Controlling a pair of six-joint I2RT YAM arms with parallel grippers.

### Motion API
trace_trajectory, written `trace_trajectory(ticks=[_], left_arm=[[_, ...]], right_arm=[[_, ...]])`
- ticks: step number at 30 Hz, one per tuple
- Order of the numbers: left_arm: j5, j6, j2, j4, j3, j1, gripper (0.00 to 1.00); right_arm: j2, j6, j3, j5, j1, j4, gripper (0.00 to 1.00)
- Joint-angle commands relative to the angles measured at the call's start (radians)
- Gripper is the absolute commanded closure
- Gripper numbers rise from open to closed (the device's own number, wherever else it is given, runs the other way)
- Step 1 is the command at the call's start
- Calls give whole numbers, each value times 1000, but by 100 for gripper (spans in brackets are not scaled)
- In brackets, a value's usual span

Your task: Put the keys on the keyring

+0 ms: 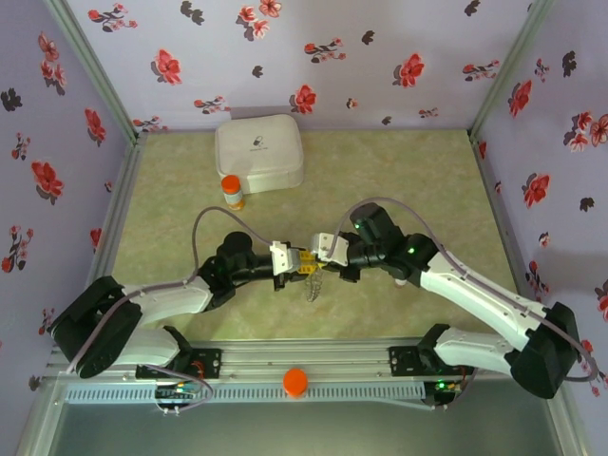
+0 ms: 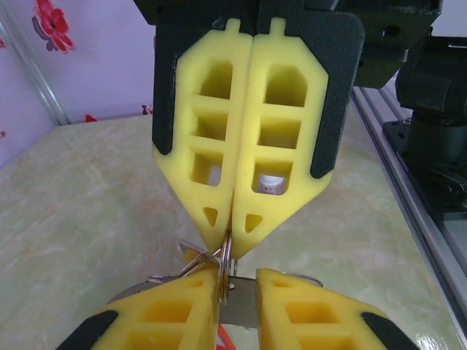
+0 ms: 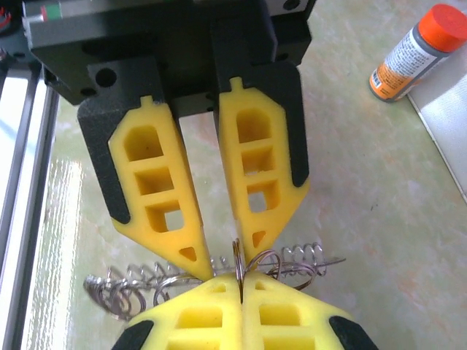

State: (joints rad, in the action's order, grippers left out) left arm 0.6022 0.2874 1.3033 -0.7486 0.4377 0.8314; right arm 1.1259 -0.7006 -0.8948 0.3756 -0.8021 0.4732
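You are looking into a booth with lilac, red-flowered walls (image 1: 380, 47) around a pale green marbled tabletop (image 1: 427, 190). A white rounded plastic box (image 1: 258, 152) sits at the far side, and a small orange-capped bottle (image 1: 232, 193) stands just in front of it. Your two arms meet nose to nose over the middle of the tabletop. The right gripper (image 3: 241, 286) has its yellow foam fingers pressed together, pinching a thin upright loop that looks like part of the silver coiled metal keyring (image 3: 292, 257). The rest of the coil stretches out to both sides beneath the fingertips and, from above, dangles a little below the meeting point. Facing it, the left gripper (image 3: 225, 255) has its fingers slightly apart, the pinched loop standing in the gap between the tips. In the left wrist view, a sliver of red shows low between the left fingers; you cannot tell what it is. The keys are too small to make out.
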Motion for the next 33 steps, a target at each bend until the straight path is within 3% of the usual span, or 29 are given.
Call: trace_trajectory(ticks=[1,14,19,23,33], left_arm=[[-7,31,-25,46,35,6,81],[-39,67,11,80,74,7,100],[-47,60,26,46,75,8,100],[-48,56,12,30,60,8,100],[-54,102,-19,-26,-6,7,100]], right_arm=[[23,-49,-48,-53,-20,65,100],[35,-6,-36,36,-47,-27,100],[19,34,4,51,-39,-85,100],[-11,49,51,13,-12,-123,69],[-113,-46,131,-66,38,-86,60]])
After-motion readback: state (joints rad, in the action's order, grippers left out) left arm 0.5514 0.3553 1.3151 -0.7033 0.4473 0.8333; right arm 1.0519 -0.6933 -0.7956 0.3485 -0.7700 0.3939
